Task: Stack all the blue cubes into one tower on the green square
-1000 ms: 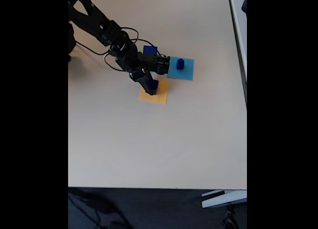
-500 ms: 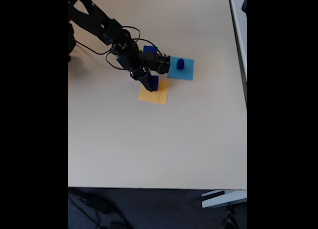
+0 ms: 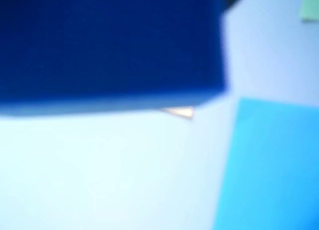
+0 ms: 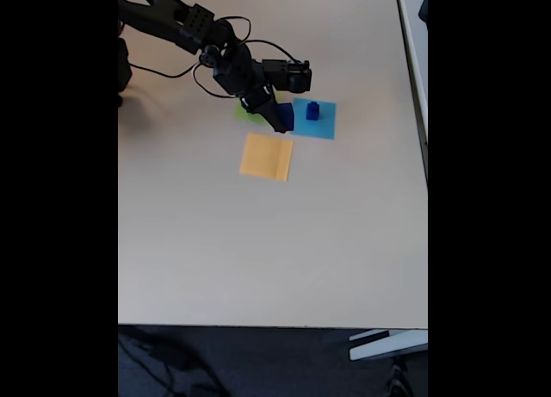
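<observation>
An orange-yellow paper square [image 4: 266, 157] and a cyan paper square [image 4: 321, 122] lie on the beige table [image 4: 258, 251].

Pincer [image 4: 277, 114] closed, arm outstretched, angled down.

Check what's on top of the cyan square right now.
In the fixed view one small blue cube sits on the cyan square. The gripper with another blue cube overlaps the square's left edge, so that strip is hidden.
</observation>
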